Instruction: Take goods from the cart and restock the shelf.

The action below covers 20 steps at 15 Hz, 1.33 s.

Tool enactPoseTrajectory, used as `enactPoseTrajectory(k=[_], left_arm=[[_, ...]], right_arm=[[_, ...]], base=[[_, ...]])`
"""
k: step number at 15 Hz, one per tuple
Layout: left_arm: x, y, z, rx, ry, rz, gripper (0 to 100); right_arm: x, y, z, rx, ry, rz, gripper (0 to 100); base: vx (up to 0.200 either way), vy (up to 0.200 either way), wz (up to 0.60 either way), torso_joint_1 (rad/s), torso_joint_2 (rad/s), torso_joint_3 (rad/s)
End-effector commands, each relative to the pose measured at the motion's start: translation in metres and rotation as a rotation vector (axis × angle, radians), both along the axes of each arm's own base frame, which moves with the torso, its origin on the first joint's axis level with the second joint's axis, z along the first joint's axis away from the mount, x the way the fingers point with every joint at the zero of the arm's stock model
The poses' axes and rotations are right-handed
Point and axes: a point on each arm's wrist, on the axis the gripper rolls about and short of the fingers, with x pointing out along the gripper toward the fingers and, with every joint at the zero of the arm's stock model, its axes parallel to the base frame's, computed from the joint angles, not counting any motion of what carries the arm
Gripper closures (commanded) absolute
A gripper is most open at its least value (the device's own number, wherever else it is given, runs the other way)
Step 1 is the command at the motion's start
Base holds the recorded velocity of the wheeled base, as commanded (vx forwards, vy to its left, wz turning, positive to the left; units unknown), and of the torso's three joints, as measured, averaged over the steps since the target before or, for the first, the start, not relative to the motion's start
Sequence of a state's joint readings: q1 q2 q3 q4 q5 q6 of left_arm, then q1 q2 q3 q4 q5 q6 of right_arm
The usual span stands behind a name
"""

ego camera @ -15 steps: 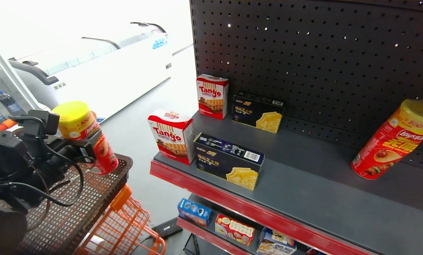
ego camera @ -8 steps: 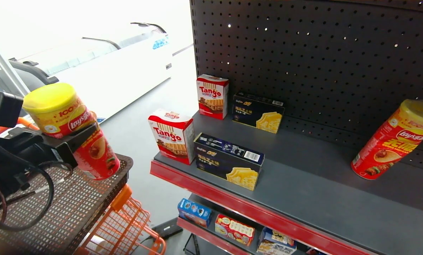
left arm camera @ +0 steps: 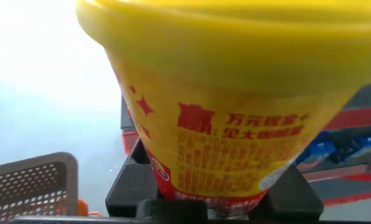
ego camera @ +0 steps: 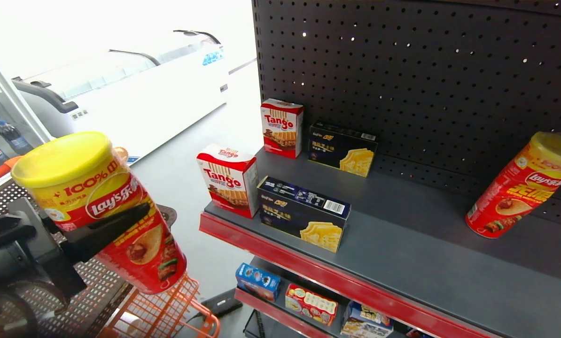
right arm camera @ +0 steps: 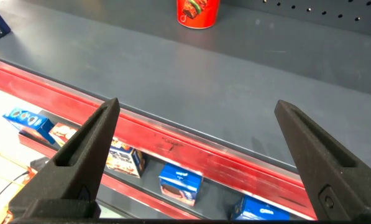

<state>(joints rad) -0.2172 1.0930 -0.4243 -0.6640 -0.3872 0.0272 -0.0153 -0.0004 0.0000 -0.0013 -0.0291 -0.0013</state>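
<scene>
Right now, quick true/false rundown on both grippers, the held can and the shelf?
1. The left gripper is shut on a chip can. True.
2. The right gripper holds a box. False: it is open and empty, facing the shelf.
3. The gripped chip can already sits on the shelf. False: it is off the shelf's left end, above the cart.
4. A second chip can is on the shelf. True.
</scene>
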Motion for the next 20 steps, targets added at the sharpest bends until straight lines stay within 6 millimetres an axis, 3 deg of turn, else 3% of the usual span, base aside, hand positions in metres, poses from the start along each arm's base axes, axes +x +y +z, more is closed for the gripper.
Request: enactPoseTrajectory(k=[1,3,4,5,7,15,20], left_arm=[[-0.001,-0.007,0.000,0.002,0.002,-0.058,100],[-0.004,-0.029,0.000,0.007,0.026,-0.195,100],[-0.004,-0.029,0.000,0.007,0.026,-0.195,100],[0.000,-0.046,-0.001,0.018,0.059,-0.287,100],[0.007,-0.060,0.000,0.028,0.078,-0.332,100],[0.029,-0.084,-0.008,0.050,0.118,-0.378,100],[0.032,-0.116,0.013,0.026,0.060,-0.532,100]], right_arm=[[0.000,0.000,0.000,0.000,0.000,0.000,0],[0.000,0.000,0.000,0.000,0.000,0.000,0],[0.000,0.000,0.000,0.000,0.000,0.000,0],[0.000,0.000,0.000,0.001,0.000,0.000,0],[0.000,0.000,0.000,0.000,0.000,0.000,0],[0.000,0.000,0.000,-0.003,0.000,0.002,0],[0.000,0.000,0.000,-0.005,0.002,0.003,0]], base=[[0.000,0.000,0.00,0.000,0.00,0.000],[0.000,0.000,0.00,0.000,0.00,0.000],[0.000,0.000,0.00,0.000,0.00,0.000],[0.000,0.000,0.00,0.000,0.00,0.000],[0.000,0.000,0.00,0.000,0.00,0.000],[0.000,0.000,0.00,0.000,0.00,0.000],[0.000,0.000,0.00,0.000,0.00,0.000]])
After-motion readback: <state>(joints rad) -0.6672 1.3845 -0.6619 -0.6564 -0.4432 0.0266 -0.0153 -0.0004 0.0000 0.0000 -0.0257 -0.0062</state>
